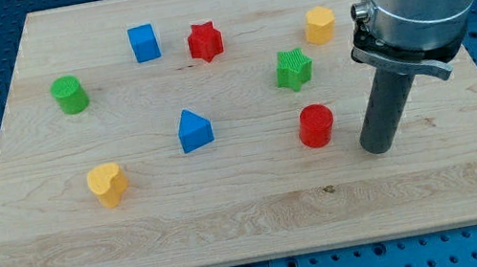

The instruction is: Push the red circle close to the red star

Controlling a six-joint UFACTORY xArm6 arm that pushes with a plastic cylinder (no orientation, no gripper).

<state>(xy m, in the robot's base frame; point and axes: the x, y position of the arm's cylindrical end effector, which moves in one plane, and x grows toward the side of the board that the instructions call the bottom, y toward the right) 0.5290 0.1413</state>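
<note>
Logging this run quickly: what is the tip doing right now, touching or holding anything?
My tip: no jaws, holds nothing; rests on the wooden board, right of the red circle block, apart from it.

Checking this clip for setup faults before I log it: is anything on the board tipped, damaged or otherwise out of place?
Nothing stands out. The blocks sit spread apart on the wooden board, none stacked or off the edge. My tip rests just to the view's right of the red circle, apart from it; the red star lies toward the view's top left.

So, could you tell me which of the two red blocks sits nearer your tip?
The red circle, just left of my tip. The red star sits far off toward the view's top.
</note>
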